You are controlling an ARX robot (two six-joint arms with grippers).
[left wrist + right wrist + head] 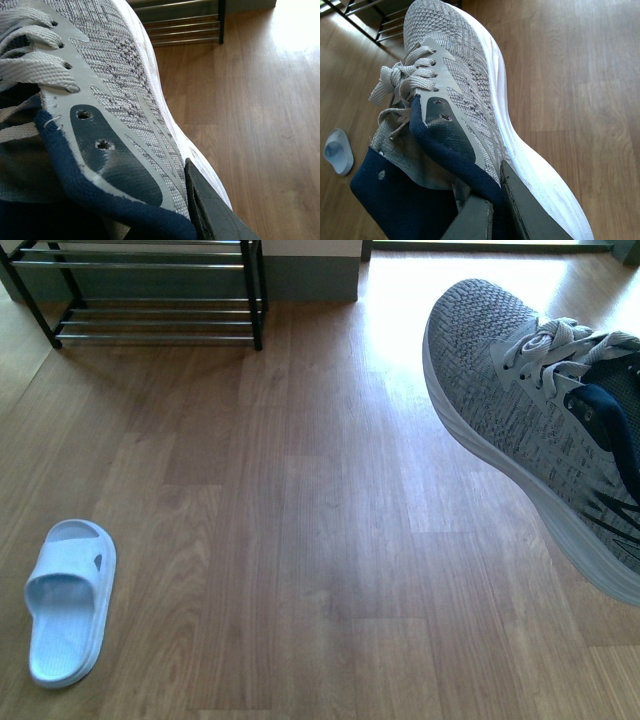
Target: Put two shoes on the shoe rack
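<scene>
The sneaker (520,410) on the right has a rough, matt grey knit upper, woven cloth laces (552,343) and a smooth white sole. The near-left slide (68,602) looks like smooth, matt rubber. The far rack (150,337) has glossy metal bars. The wood-grain floor (300,540) shines softly.

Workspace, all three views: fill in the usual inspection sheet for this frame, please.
Surface: wood-plank floor, with a sunlit patch far right.
Job's things: grey sneaker off the floor at right; second grey sneaker fills the left wrist view; pale blue slide flat on the floor, left; shoe rack far left, no shoe on the bars in view.
Clutter: nothing seen.
End effectors: right end effector shut on the grey sneaker's collar; left end effector shows one finger against the second grey sneaker, apparently gripping it.
Cables: nothing seen.
Surroundings: grey wall base behind the rack.
</scene>
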